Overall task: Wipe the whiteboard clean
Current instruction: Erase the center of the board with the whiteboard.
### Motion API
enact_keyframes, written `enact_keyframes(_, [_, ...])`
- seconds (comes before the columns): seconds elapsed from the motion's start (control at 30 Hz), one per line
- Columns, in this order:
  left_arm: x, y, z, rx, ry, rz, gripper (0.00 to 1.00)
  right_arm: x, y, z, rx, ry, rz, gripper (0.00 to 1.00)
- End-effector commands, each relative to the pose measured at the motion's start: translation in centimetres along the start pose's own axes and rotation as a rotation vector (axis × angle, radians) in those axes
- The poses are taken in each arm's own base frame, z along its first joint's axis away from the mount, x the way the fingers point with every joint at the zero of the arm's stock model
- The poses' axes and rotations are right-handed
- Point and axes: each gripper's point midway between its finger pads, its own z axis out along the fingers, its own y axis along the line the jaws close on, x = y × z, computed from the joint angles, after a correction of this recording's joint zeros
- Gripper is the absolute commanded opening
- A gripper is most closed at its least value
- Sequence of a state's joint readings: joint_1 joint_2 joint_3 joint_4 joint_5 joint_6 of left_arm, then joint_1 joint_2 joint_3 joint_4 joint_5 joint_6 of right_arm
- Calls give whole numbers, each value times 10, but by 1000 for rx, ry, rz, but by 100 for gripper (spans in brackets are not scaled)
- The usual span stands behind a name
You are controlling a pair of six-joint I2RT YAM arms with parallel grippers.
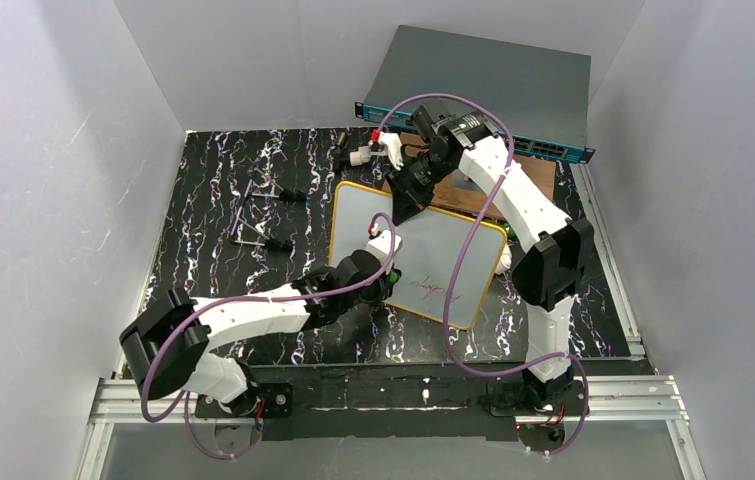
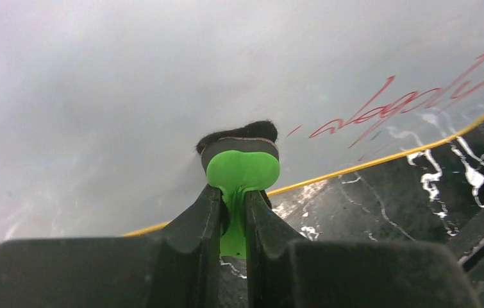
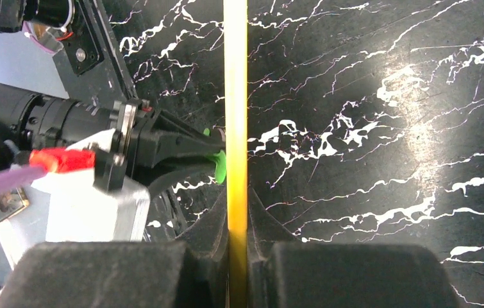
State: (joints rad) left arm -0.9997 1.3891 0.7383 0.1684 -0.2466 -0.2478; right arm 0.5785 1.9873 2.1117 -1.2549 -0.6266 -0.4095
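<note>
The whiteboard [image 1: 443, 250] is sitting askew in the middle of the black marbled table [image 1: 213, 200], and the coming stroke is turning on one relation: the red writing [image 2: 406, 102] is sitting to the right of the eraser [image 2: 242, 168], toward the board's near right edge, with a band of bare white between pad and ink. The scrawl is running lengthwise roughly along that edge, so a sweep to the right along the line looks like the way to cover it. The left gripper [image 1: 385, 265] is the nearer one, its fingers pinching the eraser's thin green stem. The eraser is a rounded green plastic head backed with fuzzy black felt, and the felt is facing the glossy, smooth board; I cannot tell whether it is pressing on it. The right gripper [image 3: 236, 250] is reaching over the far side, its fingers pinching the thin yellow rim [image 3: 236, 96], apparently steadying the board. The board is tilted up, not lying flat.
</note>
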Motion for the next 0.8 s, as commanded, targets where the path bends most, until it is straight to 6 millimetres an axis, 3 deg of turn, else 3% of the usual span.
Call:
enact_keyframes(0.0, [16,31,-1,-106,-9,-71,0,-16,26,-5,-83,-52,51,1])
enact_keyframes(0.27, [6,9,18,-21,-53,-15,0,-20,23,0,-63,-85,150,1])
enact_keyframes(0.57, [-1,-23,29,-29,-82,86,0,-18,35,3,-118,-112,189,1])
enact_keyframes(0.77, [-17,-12,23,-108,-141,78,0,-18,42,0,-146,-123,184,1])
